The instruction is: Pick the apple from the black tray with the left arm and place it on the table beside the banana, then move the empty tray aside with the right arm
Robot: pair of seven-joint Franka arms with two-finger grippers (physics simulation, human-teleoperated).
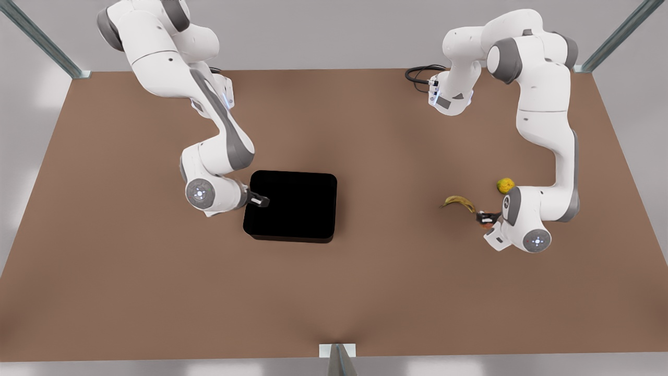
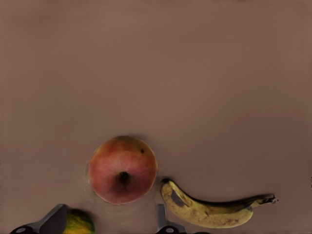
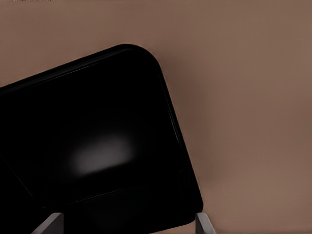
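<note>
The left gripper (image 1: pixel 486 218) sits low over the table (image 1: pixel 365 292) on the front view's right, its fingers (image 2: pixel 54 218) spread apart with the apple (image 2: pixel 123 169) lying free on the tabletop beyond them, stem dimple facing the wrist camera. The banana (image 2: pixel 212 207) rests just beside the apple, almost touching; its long axis runs away from the apple and the dark stem tip points outward. A yellow-green fruit (image 1: pixel 505 185) lies near. So the placing looks done.

The right gripper (image 1: pixel 259 200) is at the black tray (image 1: pixel 292 206), fingers wide at one short edge in its wrist view — whether they touch the rim I cannot tell. The tray lies empty, mid-table. Next, probably, the right gripper needs to close on the rim and drag the tray sideways.
</note>
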